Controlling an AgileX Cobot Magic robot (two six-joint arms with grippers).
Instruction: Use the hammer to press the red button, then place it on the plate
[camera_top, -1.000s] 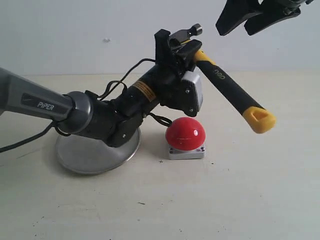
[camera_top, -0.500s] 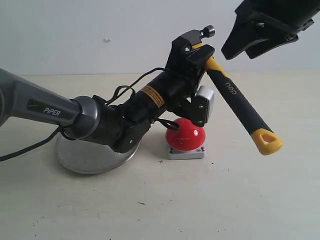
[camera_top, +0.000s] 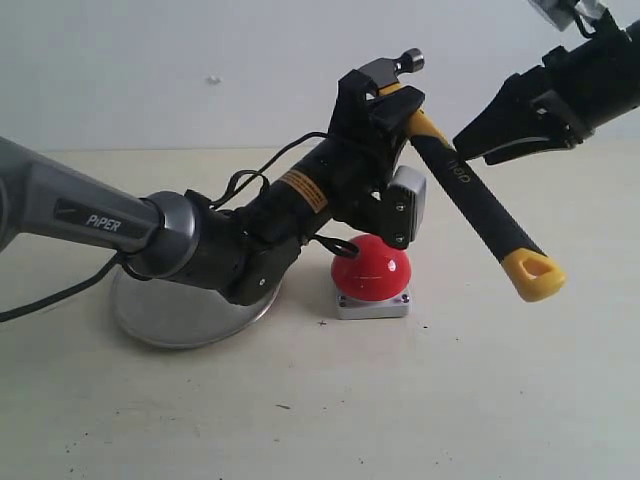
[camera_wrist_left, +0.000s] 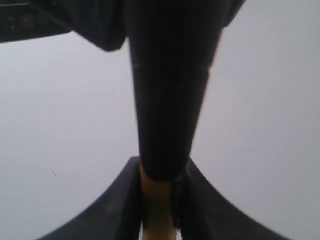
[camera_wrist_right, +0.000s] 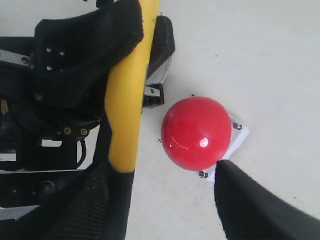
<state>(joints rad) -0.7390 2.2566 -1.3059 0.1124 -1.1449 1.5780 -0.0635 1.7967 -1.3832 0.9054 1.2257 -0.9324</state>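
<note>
My left gripper (camera_top: 383, 92) is shut on the hammer (camera_top: 470, 205) just below its dark head, holding it in the air. The handle slopes down to the right, above and beside the red button (camera_top: 370, 267), and ends in a yellow tip. Close up, the dark handle (camera_wrist_left: 170, 100) fills the left wrist view, clamped by the left gripper (camera_wrist_left: 159, 212). My right gripper (camera_top: 472, 145) is open, its tips next to the handle's black grip; I cannot tell if they touch. From the right gripper (camera_wrist_right: 170, 205) I see the yellow shaft (camera_wrist_right: 127, 100) and red button (camera_wrist_right: 196, 132). The plate (camera_top: 170, 315) lies under the left arm.
The left arm's forearm (camera_top: 90, 215) and its cables cross low over the plate. A pale wall (camera_top: 200, 60) closes the back of the beige table (camera_top: 400, 400).
The left gripper carried the hammer right, then held still. The right gripper came down from the top right to the handle's black grip.
</note>
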